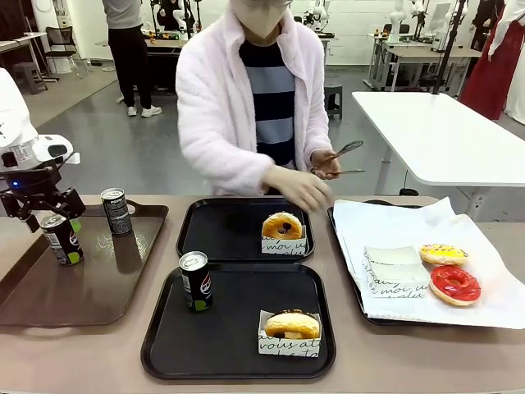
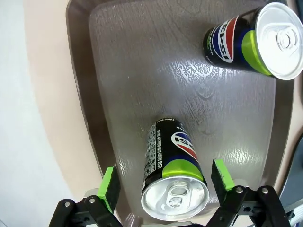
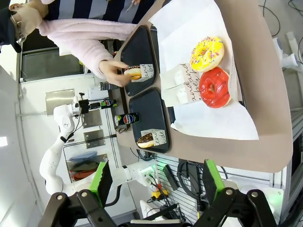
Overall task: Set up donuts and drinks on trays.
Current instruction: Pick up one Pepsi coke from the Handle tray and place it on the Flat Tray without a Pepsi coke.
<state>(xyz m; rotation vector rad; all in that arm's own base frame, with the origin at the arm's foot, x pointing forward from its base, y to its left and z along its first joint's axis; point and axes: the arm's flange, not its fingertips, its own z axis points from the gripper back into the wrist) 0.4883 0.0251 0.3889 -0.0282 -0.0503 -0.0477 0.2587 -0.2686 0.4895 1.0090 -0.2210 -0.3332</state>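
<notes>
The left gripper (image 2: 165, 181) stands spread wide over the brown tray (image 2: 137, 71). Its green pads (image 2: 111, 187) sit on either side of the silver top of an upright green-banded soda can (image 2: 173, 156), with a gap at each pad, so nothing is gripped yet. The straddle looks like the line-up for a side pinch near the can's top, which would keep it upright in a lift. A second can (image 2: 251, 40) stands well beyond the fingertips on the same tray, far enough off not to be knocked.

Across from this gripper, toward the table's middle, the near black tray (image 1: 246, 295) already carries one can (image 1: 195, 281) and one donut (image 1: 291, 325) in its paper holder. The far black tray (image 1: 221, 226) behind it has a donut (image 1: 282, 227) but no drink, so the straddled can is probably meant for it. The person's hand (image 1: 299, 189) hovers just over that donut, and the other hand (image 1: 324, 164) holds tongs (image 1: 344, 152).

The right gripper (image 3: 157, 176) hangs wide and empty, high above the table. Far beyond its fingers, a yellow-iced donut (image 3: 207, 53) and a red-iced donut (image 3: 215, 87) lie on the paper-lined tray (image 3: 208, 123), beside empty paper holders (image 3: 177, 87).
</notes>
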